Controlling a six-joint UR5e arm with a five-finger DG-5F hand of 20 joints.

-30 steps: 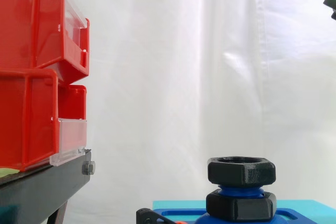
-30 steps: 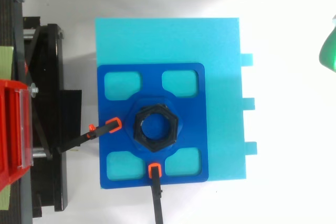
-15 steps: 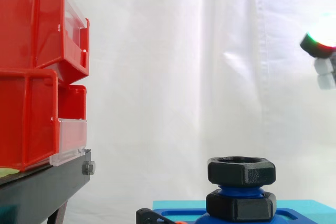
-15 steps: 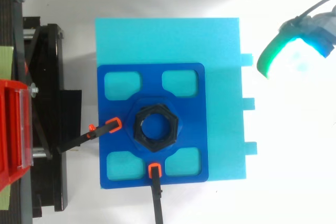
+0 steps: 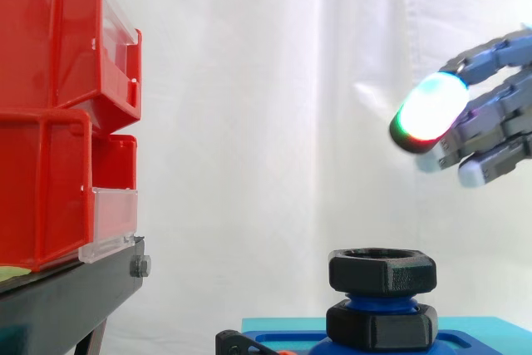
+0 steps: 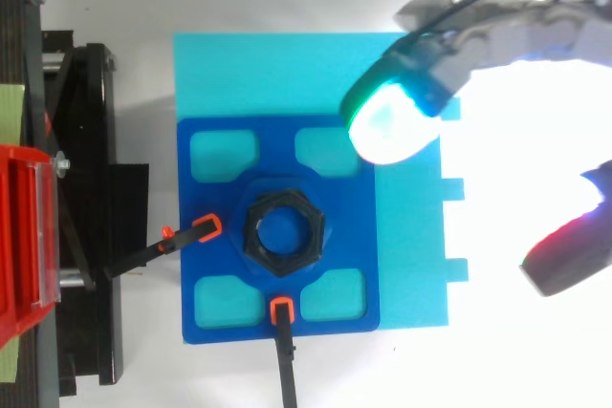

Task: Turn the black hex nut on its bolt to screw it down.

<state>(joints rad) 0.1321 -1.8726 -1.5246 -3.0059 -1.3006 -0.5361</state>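
A black hex nut [image 5: 382, 270] sits at the top of a blue threaded bolt [image 5: 381, 303], with a second black nut [image 5: 381, 327] lower on the same bolt. From above the top nut [image 6: 283, 234] lies in the middle of a dark blue fixture plate [image 6: 354, 226] on a cyan base [image 6: 287, 74]. My hand [image 5: 490, 114] reaches in from the right, well above the nut and to its right, touching nothing. Its fingers [image 6: 449, 54] are spread and fairly straight, the hand open, with a glowing fingertip [image 6: 392, 121] over the plate's far right corner.
Red bins [image 5: 58, 106] stand stacked on a black stand [image 5: 75, 301] at the left. Two orange-tipped black clamps [image 6: 206, 228] [image 6: 281, 311] hold the blue plate at its left and near edges. A white curtain hangs behind.
My hand has come in from the right edge towards the nut, lower in the side view, and its fingers now reach over the cyan base.
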